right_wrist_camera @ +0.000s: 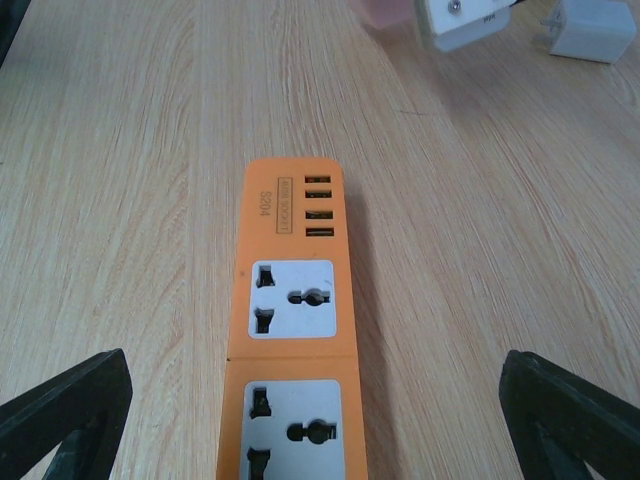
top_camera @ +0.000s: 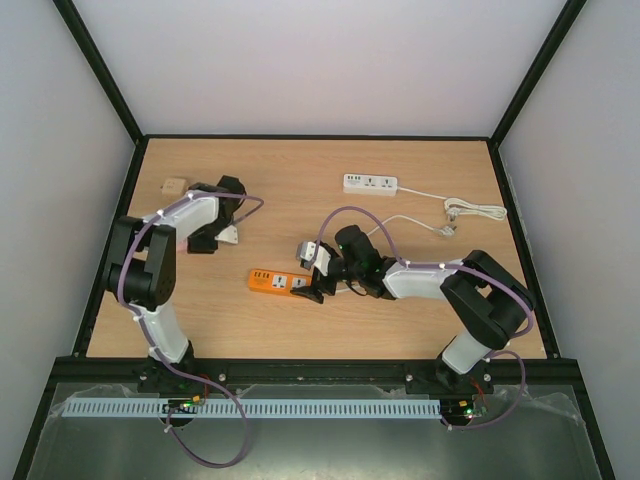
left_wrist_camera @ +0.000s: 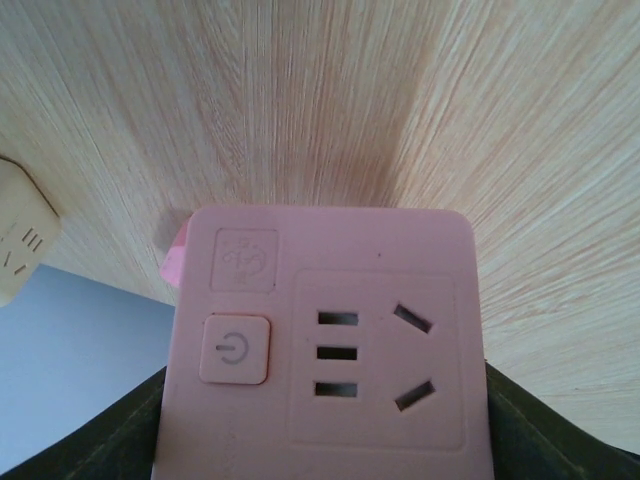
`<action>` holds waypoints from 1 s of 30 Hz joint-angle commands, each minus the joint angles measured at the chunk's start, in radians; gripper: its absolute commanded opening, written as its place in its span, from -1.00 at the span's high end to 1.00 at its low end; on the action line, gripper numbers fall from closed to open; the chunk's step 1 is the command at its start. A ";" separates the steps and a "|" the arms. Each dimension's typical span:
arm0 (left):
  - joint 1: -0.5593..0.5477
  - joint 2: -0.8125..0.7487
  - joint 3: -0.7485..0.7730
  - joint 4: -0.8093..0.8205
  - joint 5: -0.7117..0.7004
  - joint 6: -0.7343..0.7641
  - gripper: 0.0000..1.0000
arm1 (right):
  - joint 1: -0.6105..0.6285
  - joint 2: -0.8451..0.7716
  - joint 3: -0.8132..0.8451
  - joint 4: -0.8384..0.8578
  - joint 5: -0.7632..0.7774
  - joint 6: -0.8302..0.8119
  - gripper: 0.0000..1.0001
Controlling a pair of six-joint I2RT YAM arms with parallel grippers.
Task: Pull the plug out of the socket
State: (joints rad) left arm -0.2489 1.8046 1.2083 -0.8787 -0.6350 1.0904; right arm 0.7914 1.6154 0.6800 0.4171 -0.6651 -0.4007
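Pink socket (left_wrist_camera: 330, 350): clamped at both side edges by the left fingers (left_wrist_camera: 90, 450), face turned to the wrist camera.
Socket face: power button (left_wrist_camera: 235, 348) on the left. Three flat slots and two slanted slots are on the right, and all five are bare.
Left fingers: closed on the pink socket, low over the desk (top_camera: 300, 160) in its far-left part.
White plug (right_wrist_camera: 595, 28): lies on the desk apart from the pink socket, with its metal prongs pointing left in the right wrist view.
White block (right_wrist_camera: 460, 22): just left of the white plug, blurred and cut by the frame edge. Cannot tell what it is.
Overhead check: one white piece shows just beside the left fingers. Cannot tell which of the two it is.
Beige socket (top_camera: 174, 185): on the desk near the far-left corner, just beyond the left arm.
Right fingers (right_wrist_camera: 60, 415): spread wide and holding nothing. They stand on either side of the orange power strip (right_wrist_camera: 295, 330) without touching it.
Orange power strip: flat on the desk near the middle, with its USB end pointing away from the right wrist.
White power strip (top_camera: 370, 183): far side of the desk, well apart from both arms. Its white cable (top_camera: 480, 210) is coiled to the right.
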 commanded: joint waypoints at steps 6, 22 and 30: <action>-0.009 0.074 -0.014 0.018 -0.085 -0.002 0.02 | -0.002 -0.026 -0.010 0.022 0.003 -0.025 -0.97; -0.016 0.088 0.023 -0.009 -0.036 -0.019 -0.69 | -0.002 -0.011 -0.010 0.019 0.005 -0.033 -0.97; 0.005 0.020 0.085 -0.023 0.048 -0.005 -0.98 | -0.003 -0.019 -0.005 0.011 0.014 -0.033 -0.97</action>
State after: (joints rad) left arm -0.2577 1.8805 1.2240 -0.8593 -0.6456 1.0779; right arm 0.7914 1.6154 0.6792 0.4171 -0.6651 -0.4221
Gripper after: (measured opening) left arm 0.988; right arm 0.984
